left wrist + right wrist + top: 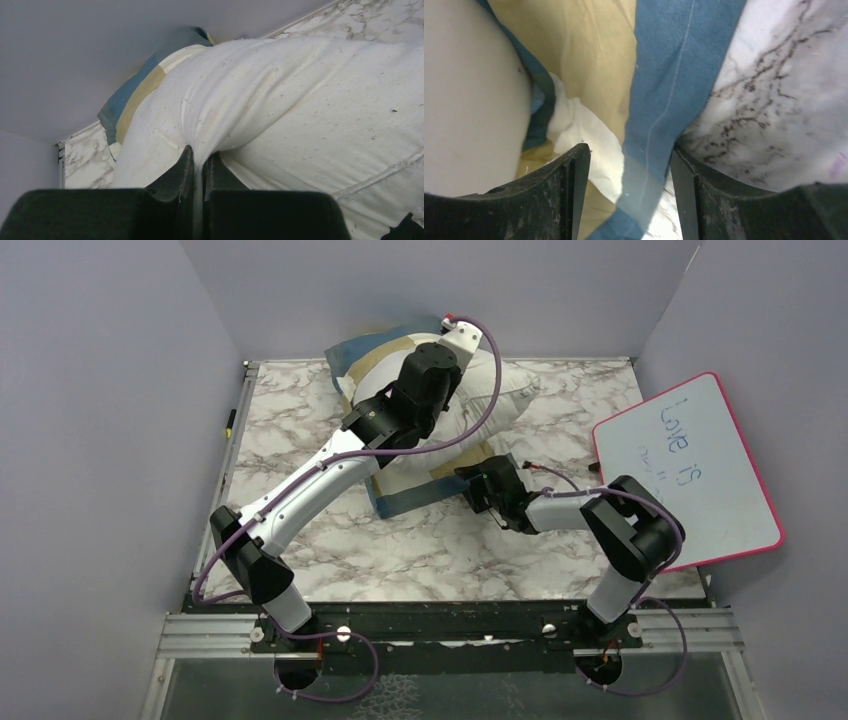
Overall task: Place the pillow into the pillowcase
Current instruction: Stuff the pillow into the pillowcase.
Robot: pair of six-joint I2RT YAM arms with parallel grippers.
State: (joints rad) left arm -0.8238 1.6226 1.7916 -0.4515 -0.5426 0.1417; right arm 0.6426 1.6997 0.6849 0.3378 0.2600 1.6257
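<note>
The off-white pillow (pixel 500 395) lies at the back middle of the table on top of the blue, tan and cream pillowcase (pixel 420 490). My left gripper (pixel 440 390) is over the pillow's left part, largely hidden by its own wrist in the top view. In the left wrist view it (pixel 200 157) is shut on a pinched fold of the pillow (pixel 300 100), with the pillowcase (pixel 135 95) behind it. My right gripper (pixel 478 490) is open at the pillowcase's near right edge. In the right wrist view its jaws (pixel 629 160) straddle the blue hem (pixel 674 75), apart from it.
A pink-rimmed whiteboard (pixel 690 465) leans at the right side over the table edge. Grey walls close the left, back and right. A black pen (pixel 229 422) lies on the left rail. Marble tabletop (pixel 400 550) lies in front of the pillowcase.
</note>
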